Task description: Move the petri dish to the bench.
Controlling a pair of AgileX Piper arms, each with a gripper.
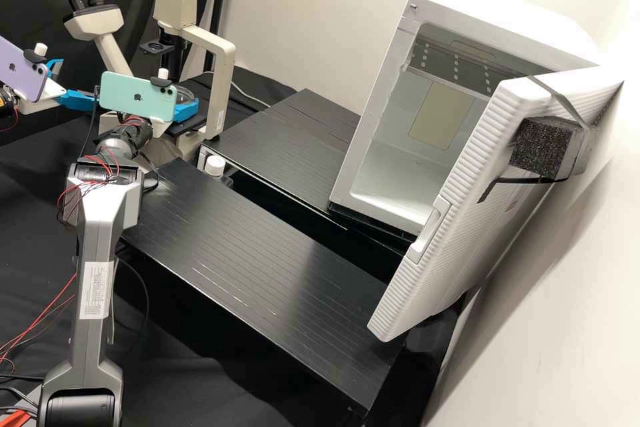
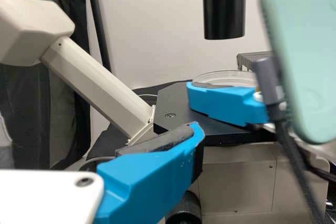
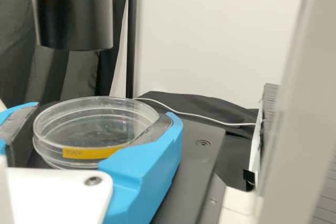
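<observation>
In the high view my left gripper (image 1: pixel 78 83) stands at the far left with its fingers apart; one of its blue fingers (image 2: pixel 149 174) shows large in the left wrist view. Behind the green phone is my right gripper (image 1: pixel 187 109), at the microscope stage (image 1: pixel 188 125). The clear petri dish (image 1: pixel 182 93) with a yellow label lies between its fingers. In the right wrist view, my right gripper (image 3: pixel 103 113) is shut on the dish (image 3: pixel 89 124), a pad against each side. Whether the dish's underside touches the stage (image 3: pixel 191 150), I cannot tell.
Two black slatted platforms (image 1: pixel 267 267) (image 1: pixel 293 147) lie right of the microscope, with a white-capped bottle (image 1: pixel 215 165) beside them. A white incubator (image 1: pixel 407 167) stands at the right, its door (image 1: pixel 460 213) open. The microscope's pale arm (image 1: pixel 217 80) rises beside the right gripper.
</observation>
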